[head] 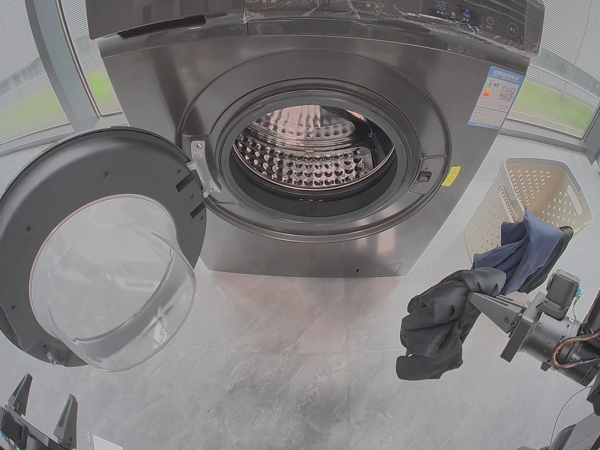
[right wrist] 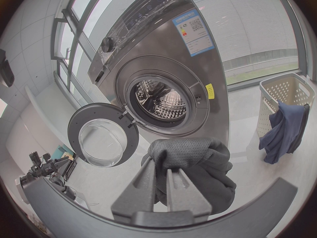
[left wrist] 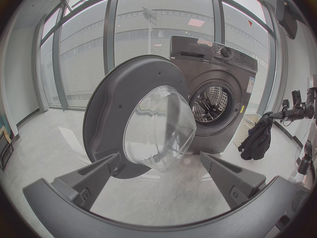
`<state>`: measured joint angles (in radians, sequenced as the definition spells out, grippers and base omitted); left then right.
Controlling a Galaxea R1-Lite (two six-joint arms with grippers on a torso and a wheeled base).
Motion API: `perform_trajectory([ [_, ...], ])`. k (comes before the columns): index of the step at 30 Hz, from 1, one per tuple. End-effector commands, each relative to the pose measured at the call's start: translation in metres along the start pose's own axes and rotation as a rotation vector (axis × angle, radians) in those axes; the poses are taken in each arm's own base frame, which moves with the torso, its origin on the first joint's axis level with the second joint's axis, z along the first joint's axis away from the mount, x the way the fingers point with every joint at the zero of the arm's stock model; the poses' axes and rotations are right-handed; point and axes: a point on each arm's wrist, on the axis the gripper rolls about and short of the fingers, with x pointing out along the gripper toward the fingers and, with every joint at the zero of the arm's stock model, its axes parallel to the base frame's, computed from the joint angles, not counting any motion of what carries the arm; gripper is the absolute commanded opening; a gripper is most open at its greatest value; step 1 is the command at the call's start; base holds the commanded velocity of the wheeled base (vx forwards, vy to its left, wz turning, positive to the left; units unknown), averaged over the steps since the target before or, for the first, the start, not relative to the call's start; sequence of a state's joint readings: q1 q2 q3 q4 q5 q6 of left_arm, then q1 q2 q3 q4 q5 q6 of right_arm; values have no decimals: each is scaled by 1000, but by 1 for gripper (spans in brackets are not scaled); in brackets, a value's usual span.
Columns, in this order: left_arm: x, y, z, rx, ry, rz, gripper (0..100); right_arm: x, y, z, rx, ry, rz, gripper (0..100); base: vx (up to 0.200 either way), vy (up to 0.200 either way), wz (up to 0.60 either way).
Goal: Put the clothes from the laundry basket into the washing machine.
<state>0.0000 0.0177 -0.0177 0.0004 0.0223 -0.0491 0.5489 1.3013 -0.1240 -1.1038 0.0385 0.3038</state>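
Fingers (right wrist: 180, 192) of the right gripper (head: 478, 297) pinch a dark grey garment (head: 437, 326) hanging from their tips. Beside them stands the laundry basket (head: 544, 162), a blue garment (head: 525, 251) draped over its rim. The left gripper (left wrist: 158, 157) has its fingers spread apart.

The mesh garment (head: 437, 320) is dark grey, the cloth (head: 525, 248) navy, the laundry basket (head: 545, 190) cream.
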Motion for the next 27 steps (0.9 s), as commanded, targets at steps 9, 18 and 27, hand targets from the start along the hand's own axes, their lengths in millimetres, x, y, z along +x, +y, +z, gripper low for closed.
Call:
perform_trajectory([
  [9,0,0,-5,58,3,-2,100,30,17,4,-63,-2,-25,0,0,0,0],
  [18,-1,0,3,35,-45,-2,100,82,41,7,-61,-27,-32,0,0,0,0],
  [27,26,-10,63,11,48,-315,100,125,62,16,-46,-110,29,0,0,0,0],
])
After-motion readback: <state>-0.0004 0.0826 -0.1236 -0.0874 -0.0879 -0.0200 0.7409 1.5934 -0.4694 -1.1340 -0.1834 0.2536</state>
